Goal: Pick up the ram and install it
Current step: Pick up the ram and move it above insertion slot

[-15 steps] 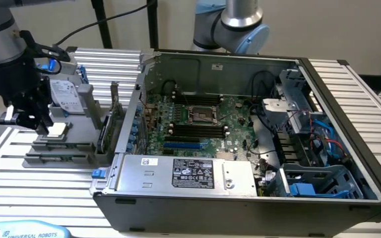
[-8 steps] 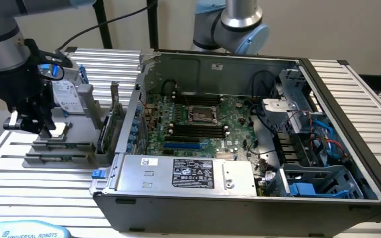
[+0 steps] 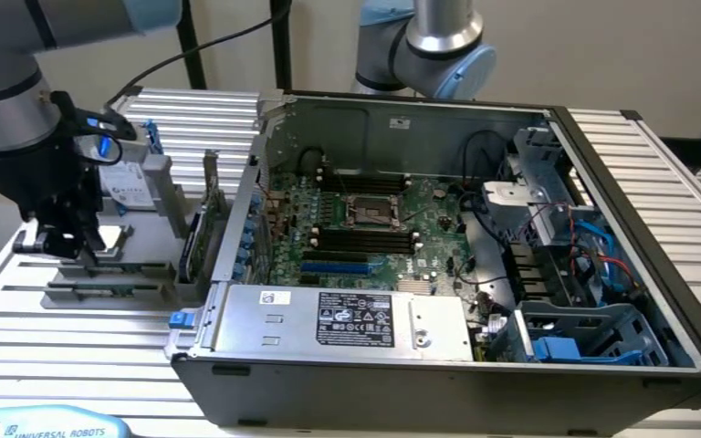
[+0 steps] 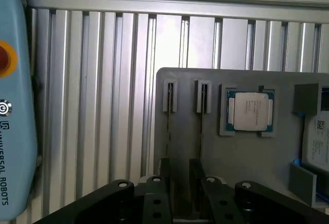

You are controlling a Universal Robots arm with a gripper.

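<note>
Illumination is bright, even and diffuse. Glare streaks the ribbed bench [image 4: 103, 106] beyond the end effector [image 4: 181, 168]; shadows are soft.

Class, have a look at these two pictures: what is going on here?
A robot arm's gripper hangs over a grey holder beside the open computer case, with its fingers apart and empty. The ram stands on edge in the holder's slots, not yet picked up.
</note>
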